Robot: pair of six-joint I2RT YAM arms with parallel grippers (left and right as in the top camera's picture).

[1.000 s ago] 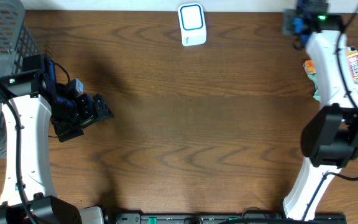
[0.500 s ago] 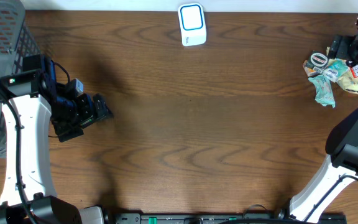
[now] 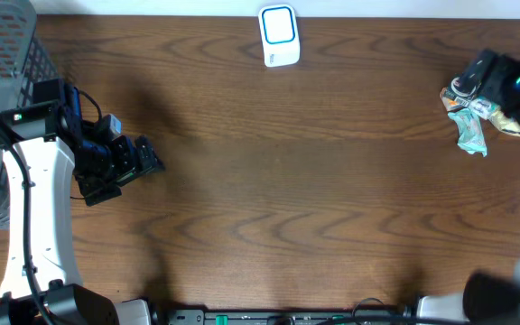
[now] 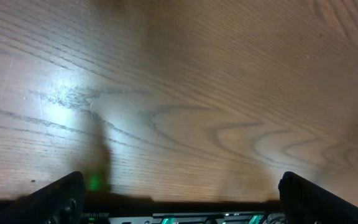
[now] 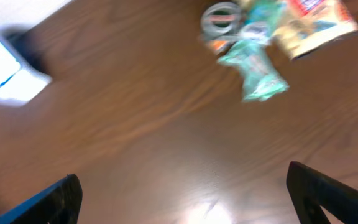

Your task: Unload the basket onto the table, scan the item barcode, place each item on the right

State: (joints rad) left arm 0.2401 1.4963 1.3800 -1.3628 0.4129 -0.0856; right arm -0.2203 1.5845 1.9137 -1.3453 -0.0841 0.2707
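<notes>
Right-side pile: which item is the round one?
The silver-rimmed container at the pile's end nearest the white scanner. The green packet and orange pouch beside it are flat, crinkled wrappers.

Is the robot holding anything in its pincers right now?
No, nothing. The left pincer and the right pincer are both open and empty; the snack packets lie on the table.

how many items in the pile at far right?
4 visible: round silver item at the pile's left, small orange-and-dark packet under it, green packet toward the robot, yellow-red pouch at right. They overlap, so more may be hidden.
</notes>
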